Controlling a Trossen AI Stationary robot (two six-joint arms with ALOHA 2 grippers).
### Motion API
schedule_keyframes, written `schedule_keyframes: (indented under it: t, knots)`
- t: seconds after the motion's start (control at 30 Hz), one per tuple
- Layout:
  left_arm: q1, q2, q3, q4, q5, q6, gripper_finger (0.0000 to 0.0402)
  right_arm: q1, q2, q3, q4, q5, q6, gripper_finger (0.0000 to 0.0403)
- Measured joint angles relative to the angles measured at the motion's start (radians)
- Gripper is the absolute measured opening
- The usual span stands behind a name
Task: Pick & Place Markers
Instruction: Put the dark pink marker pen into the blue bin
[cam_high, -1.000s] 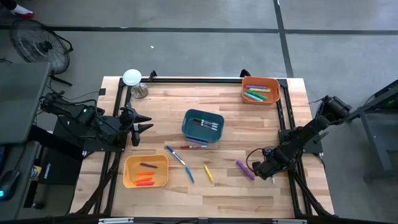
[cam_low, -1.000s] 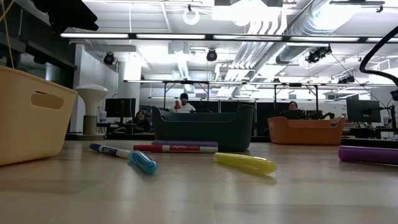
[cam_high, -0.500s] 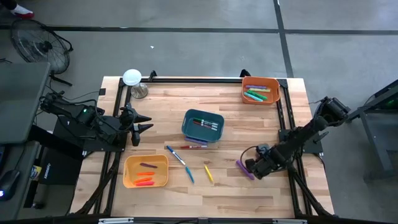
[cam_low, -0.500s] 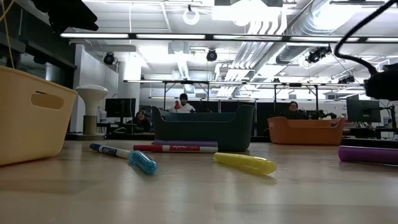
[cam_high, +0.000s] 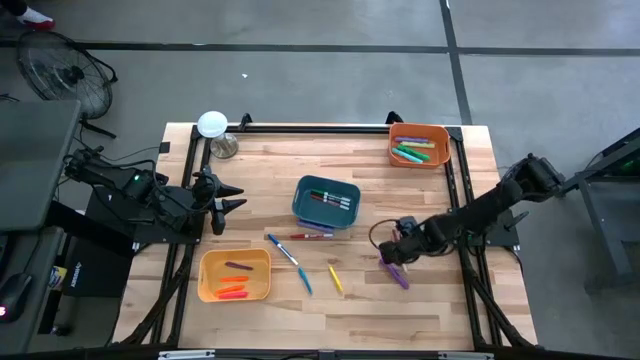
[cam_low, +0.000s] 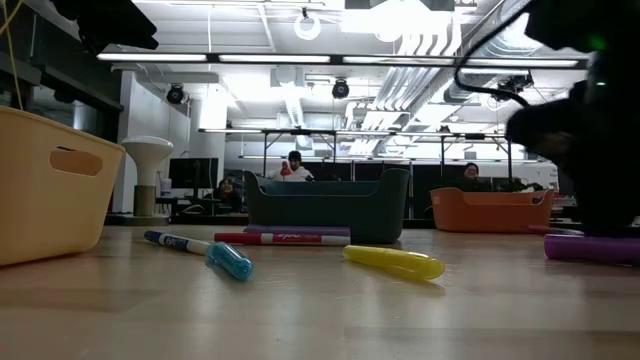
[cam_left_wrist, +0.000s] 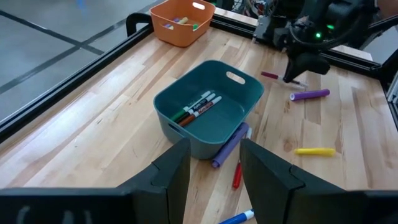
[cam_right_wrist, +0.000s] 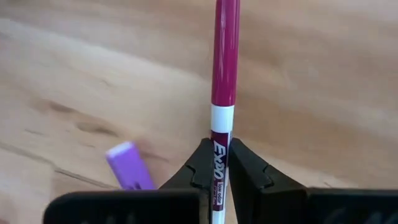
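Lab: exposed ducts (monitors behind).

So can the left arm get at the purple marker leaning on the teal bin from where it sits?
Probably yes. The left gripper waits open at the table's left edge, and bare wood lies between it and the purple marker beside the teal bin. The right gripper, shut on a pink marker, is farther off.

Loose markers lie scattered on the wood; a magenta-capped white marker sits pinched roughly level.
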Motion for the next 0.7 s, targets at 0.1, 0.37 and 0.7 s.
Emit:
schedule_keyframes:
  t: [0.1,0.37,0.7]
  knots:
    - [0.000,0.000,0.000,0.000,0.000,-0.006,0.0137,-0.058,-0.048,0.000,-0.006,0.021,-0.075,0.0017]
    - [0.000,0.000,0.000,0.000,0.000,-0.014,0.0137,-0.241,-0.212,0.000,0.058,0.069,-0.355,0.0016]
    - [0.000,0.000,0.000,0.028,-0.011,-0.015,0.0137,-0.468,-0.254,0.079,0.242,-0.066,-0.702,0.0015]
